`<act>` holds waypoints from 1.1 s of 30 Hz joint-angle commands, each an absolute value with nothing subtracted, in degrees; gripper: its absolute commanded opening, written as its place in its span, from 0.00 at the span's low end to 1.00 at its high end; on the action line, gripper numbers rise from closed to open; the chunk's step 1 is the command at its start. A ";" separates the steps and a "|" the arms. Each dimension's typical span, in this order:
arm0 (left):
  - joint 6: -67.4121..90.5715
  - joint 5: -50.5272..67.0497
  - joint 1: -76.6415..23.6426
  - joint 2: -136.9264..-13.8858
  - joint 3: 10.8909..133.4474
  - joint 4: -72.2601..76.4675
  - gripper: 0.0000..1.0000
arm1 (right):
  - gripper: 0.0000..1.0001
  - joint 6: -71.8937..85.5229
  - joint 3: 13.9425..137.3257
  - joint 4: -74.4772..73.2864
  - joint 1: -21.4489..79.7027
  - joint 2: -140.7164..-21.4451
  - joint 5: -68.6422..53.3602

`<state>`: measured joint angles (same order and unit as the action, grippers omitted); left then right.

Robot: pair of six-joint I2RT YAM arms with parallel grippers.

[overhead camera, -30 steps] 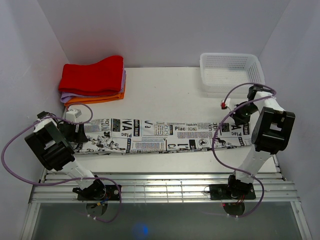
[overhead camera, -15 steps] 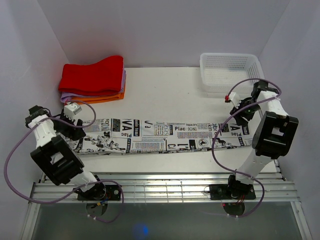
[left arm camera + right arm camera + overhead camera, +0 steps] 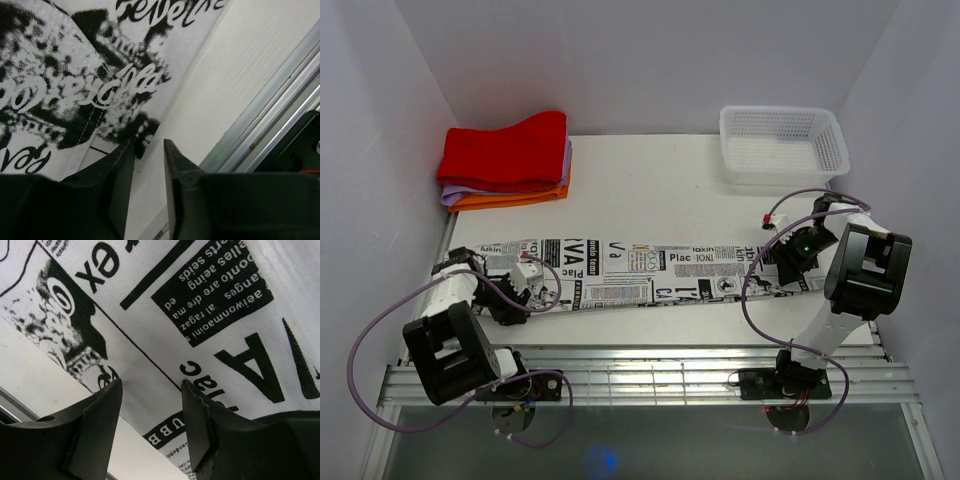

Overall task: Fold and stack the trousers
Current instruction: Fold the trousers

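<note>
Left claw point(image 3: 148, 150) is down low at one end of the trousers point(image 3: 650, 272), with only a narrow slit between its fingers point(image 3: 117, 180). The printed hem corner sits right at the tips, with bare table point(image 3: 240, 65) beside it. I can't see any fabric pinched.

Right claw point(image 3: 150, 390) is spread wider and parked over the other end, with newsprint fabric filling the gap, and it isn't gripping either.

The trousers lie flat in one long strip running claw to claw.

Further back beyond the left claw is a stack of folded cloths point(image 3: 505, 160), red on top. Beyond the right claw there's a white mesh basket point(image 3: 782, 145).
</note>
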<state>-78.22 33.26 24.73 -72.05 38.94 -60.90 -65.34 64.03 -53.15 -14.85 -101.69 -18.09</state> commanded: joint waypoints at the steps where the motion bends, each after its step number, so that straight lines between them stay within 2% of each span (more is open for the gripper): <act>1: -77.95 24.45 25.05 -73.47 36.56 -57.22 0.38 | 0.57 -62.58 60.48 -48.70 -15.99 -103.97 -13.54; 2: -78.57 23.74 25.22 -73.39 36.48 -57.39 0.33 | 0.57 -62.84 60.03 -48.52 -16.95 -104.15 -12.14; 4: -79.97 24.25 25.22 -72.60 37.00 -59.58 0.32 | 0.56 -63.45 58.37 -47.99 -17.93 -103.80 -10.47; 6: -83.56 26.97 25.22 -71.02 40.40 -66.49 0.36 | 0.56 -64.77 57.66 -47.99 -19.59 -103.27 -8.18; 8: -84.02 34.05 25.22 -70.05 44.71 -70.73 0.46 | 0.55 -65.91 56.87 -48.25 -21.69 -101.96 -6.25; 9: -84.28 36.71 25.22 -69.79 47.17 -74.49 0.59 | 0.56 -67.57 56.69 -48.43 -22.49 -100.91 -5.72; 12: -78.87 46.30 25.22 -71.01 57.98 -76.64 0.76 | 0.55 -70.66 55.81 -49.48 -25.31 -98.97 -3.96; 15: -71.40 54.04 25.22 -75.65 67.92 -72.54 0.84 | 0.57 -75.40 55.98 -51.94 -26.80 -96.26 -5.53; 16: -64.58 55.27 24.96 -77.07 69.77 -70.33 0.87 | 0.59 -76.89 56.68 -52.73 -26.89 -95.63 -6.58; 19: -51.30 55.12 21.90 -83.55 73.73 -58.74 0.88 | 0.66 -75.86 64.75 -59.66 -26.11 -95.01 -16.76; 20: -49.33 54.32 19.88 -85.24 74.52 -54.10 0.88 | 0.74 -75.50 67.65 -64.81 -25.15 -95.36 -23.49; 21: -48.00 53.45 18.99 -86.99 74.79 -52.05 0.88 | 0.89 -74.98 73.07 -66.60 -24.27 -95.97 -26.77; 22: -45.73 52.57 18.11 -90.49 74.88 -50.03 0.88 | 0.91 -74.19 75.47 -68.01 -23.39 -96.24 -29.50; 26: -44.22 53.43 14.60 -100.59 78.48 -45.62 0.88 | 0.93 -66.57 82.96 -68.30 -14.89 -96.59 -41.63; 33: -48.42 55.55 11.69 -112.84 84.11 -47.72 0.84 | 0.91 -45.92 84.55 -50.47 -0.10 -97.99 -48.60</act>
